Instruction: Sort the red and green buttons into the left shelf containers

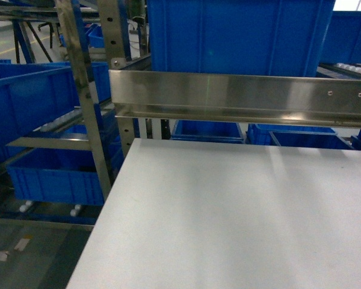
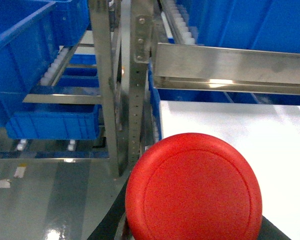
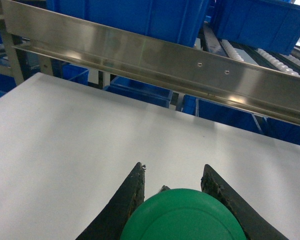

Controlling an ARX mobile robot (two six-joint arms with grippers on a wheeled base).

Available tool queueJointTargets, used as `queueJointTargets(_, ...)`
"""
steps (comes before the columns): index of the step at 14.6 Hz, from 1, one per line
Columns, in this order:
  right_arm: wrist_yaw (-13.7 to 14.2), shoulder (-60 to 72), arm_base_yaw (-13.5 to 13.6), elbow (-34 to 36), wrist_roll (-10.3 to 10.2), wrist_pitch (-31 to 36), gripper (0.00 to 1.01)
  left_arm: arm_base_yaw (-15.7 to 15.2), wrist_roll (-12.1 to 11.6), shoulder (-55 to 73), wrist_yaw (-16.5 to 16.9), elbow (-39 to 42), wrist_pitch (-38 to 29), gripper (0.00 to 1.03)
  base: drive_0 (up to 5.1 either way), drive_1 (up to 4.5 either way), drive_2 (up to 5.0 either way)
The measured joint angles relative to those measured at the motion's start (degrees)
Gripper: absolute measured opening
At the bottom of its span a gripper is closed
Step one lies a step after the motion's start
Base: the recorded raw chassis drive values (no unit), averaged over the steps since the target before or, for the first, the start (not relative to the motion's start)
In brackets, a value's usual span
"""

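Red button (image 2: 193, 188), glossy cap filling the lower left wrist view, carried cap-up toward the camera, presumably so the base sits in the left gripper (image 2: 190, 235); only dark slivers of that gripper visible beneath the cap, so cannot tell how the jaws stand, though likely closed on the base. Green button (image 3: 184, 215) low in the right wrist view, cap lodged between the two black fingers (image 3: 132, 195) of the right gripper (image 3: 172, 175), jaws pressed against its sides, clamped on it. Both held above the near part of the white table (image 1: 228, 217), neither gripper nor button showing in the head view. Beyond, a steel rail (image 1: 240, 96) crossing the table's far edge. Off to the left, past the perforated steel upright (image 2: 139, 90), blue crates (image 2: 25, 55) on the roller shelf, seemingly the destinations; neither button there yet. Sorting judged at the carry stage, nothing deposited as far as visible.
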State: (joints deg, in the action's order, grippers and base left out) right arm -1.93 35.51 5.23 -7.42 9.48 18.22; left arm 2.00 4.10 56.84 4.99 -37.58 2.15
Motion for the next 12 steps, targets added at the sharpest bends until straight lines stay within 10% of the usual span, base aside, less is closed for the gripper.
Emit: queueJointTargets(12,0.02,0.0,0.0,0.0,0.0,-0.09,0.3,-0.11,0.0,0.02,-0.09,0.0,-0.02,0.24,-4.9,2.42,2.4)
